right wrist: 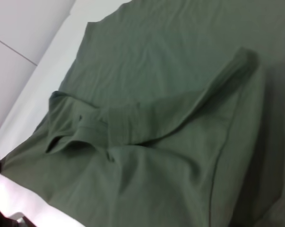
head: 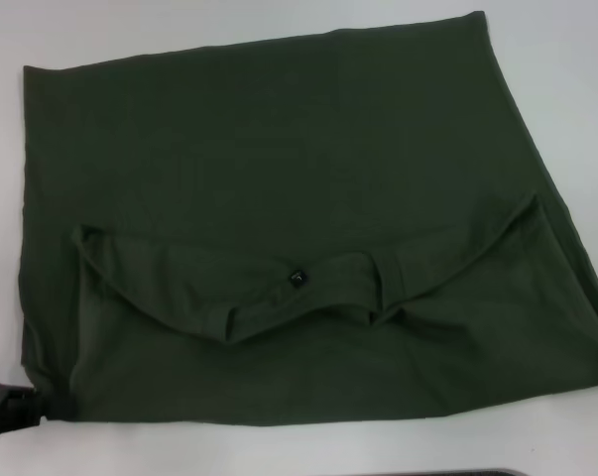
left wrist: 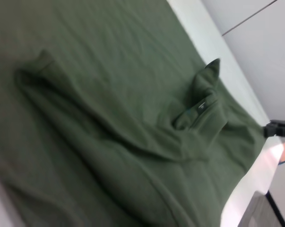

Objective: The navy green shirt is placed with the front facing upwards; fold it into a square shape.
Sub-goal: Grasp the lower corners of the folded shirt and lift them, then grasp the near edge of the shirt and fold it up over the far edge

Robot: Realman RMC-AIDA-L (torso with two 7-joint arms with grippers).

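Lying flat on the white worktop [head: 537, 441]: the navy green shirt [head: 279, 149], already folded into a broad dark-olive block filling most of the head view. Plain cloth on top, no lettering showing. Near edge turned over in a curved flap, with the ribbed collar [head: 308, 288] and a small dark neck label [head: 297, 278] exposed along it. Long axis running side to side across the robot's front; collar end toward the robot, hem end away.

Left pincer [head: 6, 405] low at the shirt's near left corner, just beside or touching the cloth; only a dark stub visible, shut, but cannot tell whether it grips fabric. Right pincer closed, most likely on the cloth.

Likely trouble from here:
- Curved flap lying uneven, shallower in the middle than at the ends, so any further fold would probably come out skewed, not square.
- One-corner pull from the left would likely drag the layers and open the fold.
- Right edge slanting outward, probably leaving a lopsided outline.
- Loose creases near the collar could bunch under the next layer.
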